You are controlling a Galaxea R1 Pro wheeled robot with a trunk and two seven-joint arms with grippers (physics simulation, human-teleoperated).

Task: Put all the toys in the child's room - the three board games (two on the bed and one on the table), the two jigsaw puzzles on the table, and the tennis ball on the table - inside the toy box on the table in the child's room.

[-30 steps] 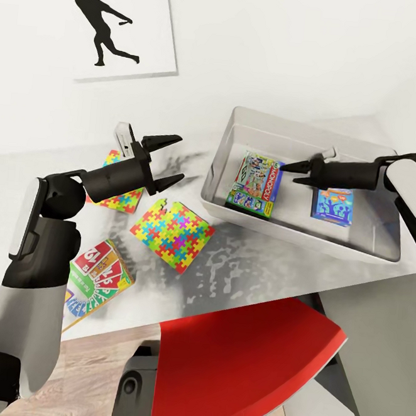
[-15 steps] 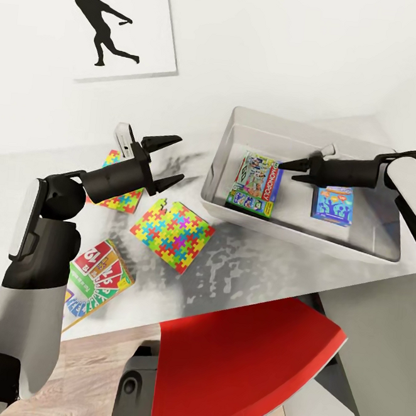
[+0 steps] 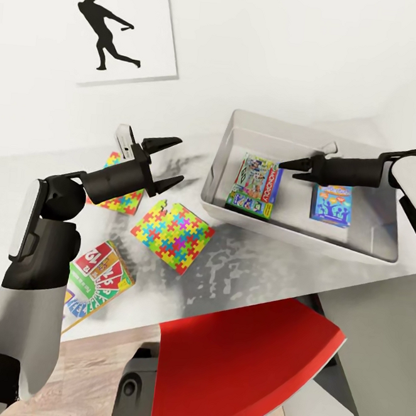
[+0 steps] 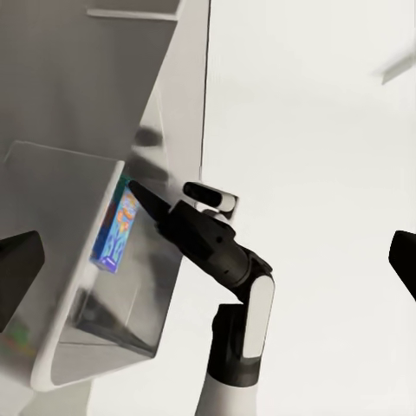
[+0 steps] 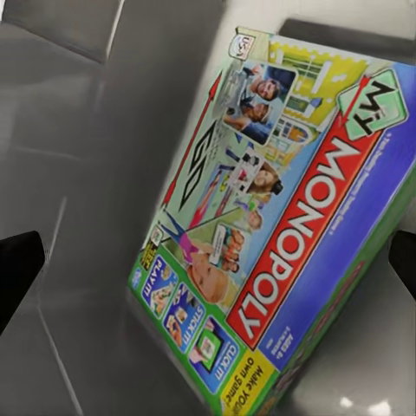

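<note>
The light-grey toy box (image 3: 368, 248) sits at the right of the table (image 3: 259, 269). Inside it lie the Monopoly box (image 3: 255, 185) (image 5: 277, 225) and the small blue box (image 3: 332, 204) (image 4: 117, 230). My right gripper (image 3: 288, 169) hovers open over the tray between them, holding nothing. To the left, my open left gripper (image 3: 179, 160) hangs above the table. One jigsaw puzzle (image 3: 173, 226) lies flat just below it, and a second (image 3: 117, 195) lies partly under that arm. The Skip-Bo box (image 3: 95, 277) rests at the table's front left edge. The tennis ball and the bed are out of view.
A red chair (image 3: 245, 356) stands against the table's front edge, below the toy box. A black silhouette poster (image 3: 110, 29) hangs on the white wall behind. Wood plank floor (image 3: 86, 374) shows at the lower left.
The head view has shifted slightly. My right forearm has levelled a little over the toy box. The left arm and the toys have stayed put.
</note>
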